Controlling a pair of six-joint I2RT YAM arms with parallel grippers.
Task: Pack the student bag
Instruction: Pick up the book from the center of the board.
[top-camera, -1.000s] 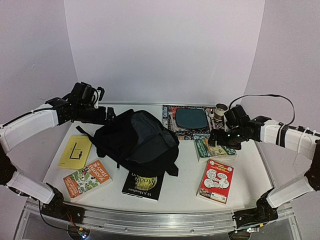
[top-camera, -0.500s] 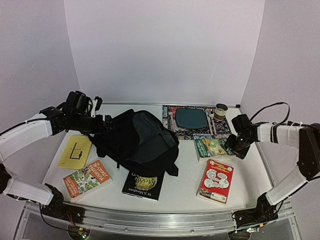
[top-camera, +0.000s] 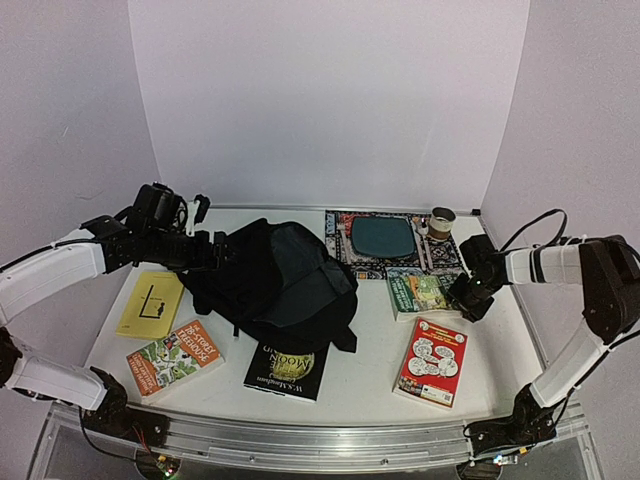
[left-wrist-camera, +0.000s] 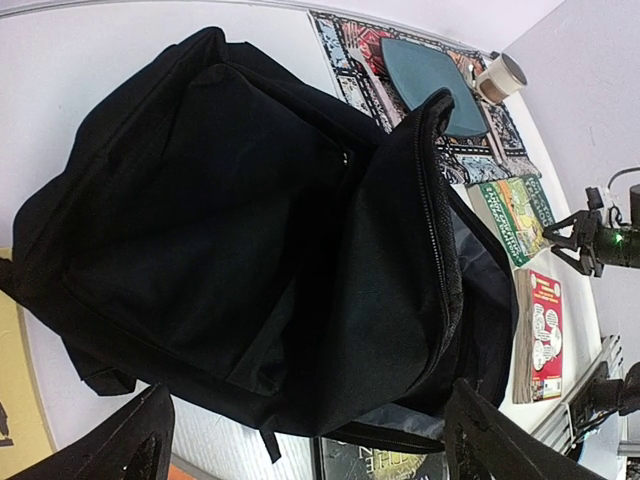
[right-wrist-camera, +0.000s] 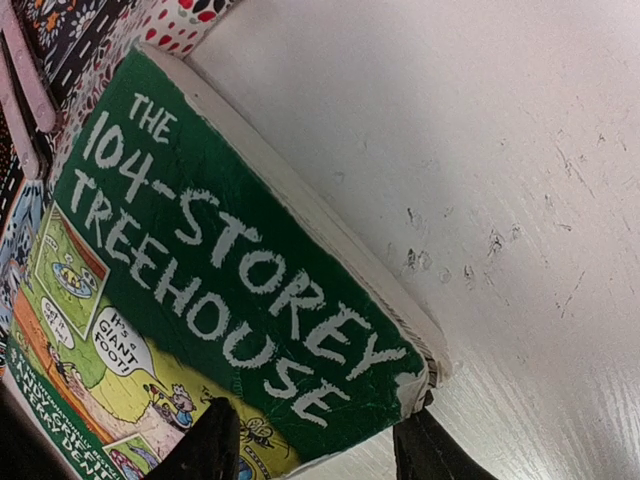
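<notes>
My left gripper (top-camera: 222, 248) hovered at the left edge of the backpack (top-camera: 280, 280), its fingers (left-wrist-camera: 140, 445) spread wide with nothing between them. The backpack lay flat on the table (top-camera: 500, 340), left of the middle, with grey lining showing at its mouth. A black book (top-camera: 285, 368) lay partly tucked under its near edge. My right gripper (top-camera: 472, 300) sat at the right-hand corner of the green book (right-wrist-camera: 230, 290). One finger (right-wrist-camera: 215, 440) was over the cover and the other just past the page edge. They were part-way closed, and I could not tell whether they pinched it.
</notes>
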